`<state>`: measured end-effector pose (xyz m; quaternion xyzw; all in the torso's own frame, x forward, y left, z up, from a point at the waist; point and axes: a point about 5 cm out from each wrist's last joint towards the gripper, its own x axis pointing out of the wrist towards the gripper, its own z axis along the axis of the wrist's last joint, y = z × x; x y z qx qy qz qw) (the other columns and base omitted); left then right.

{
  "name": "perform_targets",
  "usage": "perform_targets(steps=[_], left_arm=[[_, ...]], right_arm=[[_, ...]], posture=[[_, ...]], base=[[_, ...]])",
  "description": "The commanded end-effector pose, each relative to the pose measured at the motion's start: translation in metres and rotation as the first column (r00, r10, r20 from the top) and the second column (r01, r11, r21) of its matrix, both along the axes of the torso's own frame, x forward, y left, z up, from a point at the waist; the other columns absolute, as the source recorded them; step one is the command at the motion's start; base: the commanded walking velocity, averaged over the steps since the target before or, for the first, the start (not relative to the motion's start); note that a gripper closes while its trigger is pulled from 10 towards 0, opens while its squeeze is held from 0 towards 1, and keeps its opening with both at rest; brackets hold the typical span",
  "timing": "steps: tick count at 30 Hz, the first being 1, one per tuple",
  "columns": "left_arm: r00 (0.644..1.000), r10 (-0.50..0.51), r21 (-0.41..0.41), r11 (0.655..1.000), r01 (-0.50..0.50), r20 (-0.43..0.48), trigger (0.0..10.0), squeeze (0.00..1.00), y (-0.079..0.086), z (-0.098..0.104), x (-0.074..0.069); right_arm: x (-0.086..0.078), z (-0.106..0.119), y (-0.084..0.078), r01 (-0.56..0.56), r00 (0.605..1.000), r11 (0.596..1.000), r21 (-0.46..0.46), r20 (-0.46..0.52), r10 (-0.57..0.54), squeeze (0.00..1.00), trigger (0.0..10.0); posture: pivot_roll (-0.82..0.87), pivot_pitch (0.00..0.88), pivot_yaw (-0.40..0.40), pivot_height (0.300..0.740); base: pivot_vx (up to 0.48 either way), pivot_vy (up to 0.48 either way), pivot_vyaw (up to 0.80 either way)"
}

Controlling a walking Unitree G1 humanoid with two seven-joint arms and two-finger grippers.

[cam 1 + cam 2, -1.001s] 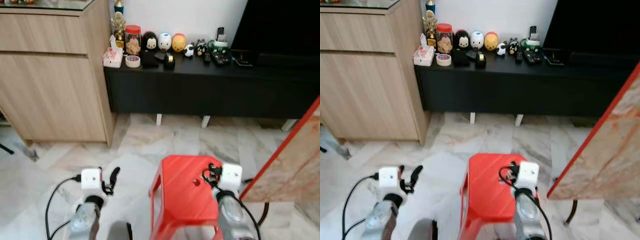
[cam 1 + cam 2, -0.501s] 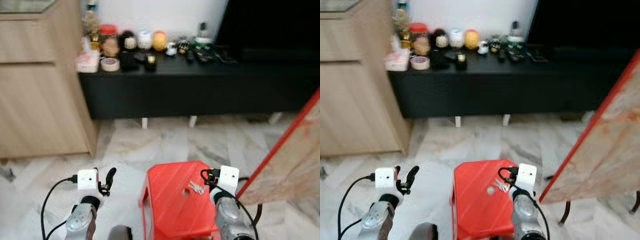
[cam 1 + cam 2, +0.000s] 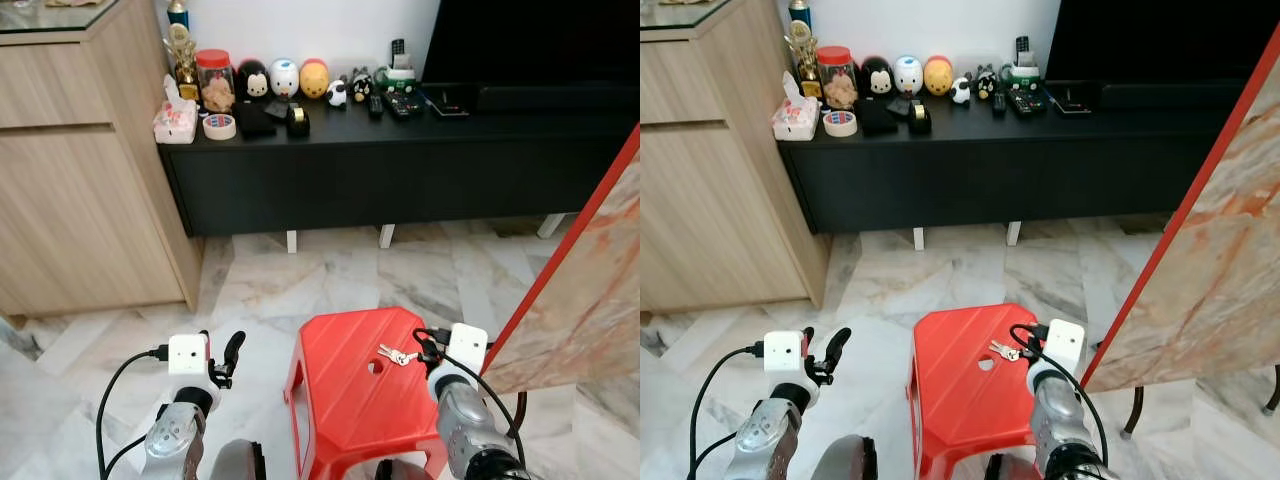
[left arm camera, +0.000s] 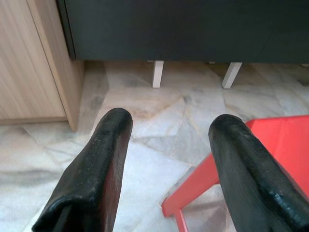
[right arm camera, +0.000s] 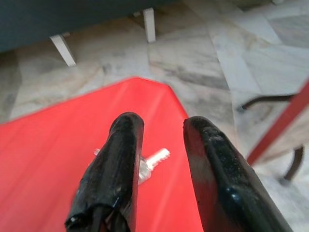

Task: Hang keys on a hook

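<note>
Head cameras look down; wrist cameras, seemingly close, share the stool (image 3: 365, 385).

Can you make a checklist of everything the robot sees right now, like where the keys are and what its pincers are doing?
Surface: red stool, with a small hole in its top, standing on the marble floor.
Job's things: keys lie flat on the stool top, beside the small hole. No hook seen.
Clutter: toy figures, a jar, a roll of tape and remotes on the black cabinet.
Grippers: right pincer open, just above the stool by the keys, holding nothing. Left pincer open, over the floor left of the stool.
Cables: black wires loop at both wrists.
Surroundings: wooden cupboard on the left, marble-patterned slab with a red edge on the right.
</note>
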<state>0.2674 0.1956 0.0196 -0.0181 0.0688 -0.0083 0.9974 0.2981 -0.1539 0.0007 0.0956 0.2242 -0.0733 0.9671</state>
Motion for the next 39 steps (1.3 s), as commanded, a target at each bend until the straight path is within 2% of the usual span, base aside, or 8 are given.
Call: perform_targets(steps=[1,6,12,14,22,30,32,39], left_arm=[[1.0,-0.016,0.007,1.0,0.016,-0.003,10.0,0.0,-0.003,0.001,0.001],[1.0,-0.025,0.009,1.0,0.025,0.005,10.0,0.0,-0.005,0.002,0.0],[0.999,-0.031,0.01,0.999,0.03,0.021,10.0,0.0,-0.006,0.005,-0.004],[0.999,-0.028,0.011,1.0,0.028,0.033,10.0,0.0,-0.006,0.007,-0.006],[0.995,-0.03,0.007,1.0,0.03,0.09,10.0,0.0,-0.01,0.022,-0.008],[0.991,-0.025,0.004,1.0,0.025,0.134,10.0,0.0,-0.011,0.037,-0.01],[0.99,-0.024,0.0,1.0,0.024,0.141,10.0,0.0,-0.013,0.043,-0.015],[0.988,-0.02,-0.005,1.0,0.021,0.152,10.0,0.0,-0.015,0.052,-0.021]], right_arm=[[0.0,0.0,0.0,0.001,1.0,1.0,-0.002,-0.003,-0.001,0.0,10.0],[-0.001,-0.001,0.001,0.005,1.0,1.0,-0.001,0.002,-0.005,0.0,10.0],[-0.001,0.0,0.005,-0.002,1.0,1.0,0.001,0.011,0.002,0.0,10.0],[0.003,0.004,0.006,0.001,0.999,1.0,0.028,0.033,-0.002,0.0,10.0],[0.015,0.014,0.005,0.0,0.999,1.0,0.03,0.047,-0.002,0.0,10.0],[0.032,0.032,0.006,-0.009,0.997,0.999,0.05,0.073,0.005,0.0,10.0],[0.04,0.04,0.007,-0.015,0.997,0.998,0.055,0.079,0.01,0.0,10.0],[0.05,0.052,0.01,-0.069,0.994,0.997,0.014,0.089,0.068,0.0,10.0]], posture=[[0.09,0.064,-0.082,0.591],[0.1,0.09,-0.078,0.567],[0.1,0.118,-0.075,0.567],[0.11,0.138,-0.076,0.567],[0.13,0.179,-0.076,0.567],[0.14,0.211,-0.08,0.567],[0.15,0.231,-0.081,0.567],[0.16,0.255,-0.085,0.567]], base=[[0.0,0.0,0.0],[0.0,0.0,0.0],[0.0,0.0,0.0],[0.0,0.0,0.0],[0.0,0.0,0.0],[0.0,0.0,0.0],[0.0,0.0,0.0],[0.0,0.0,0.0]])
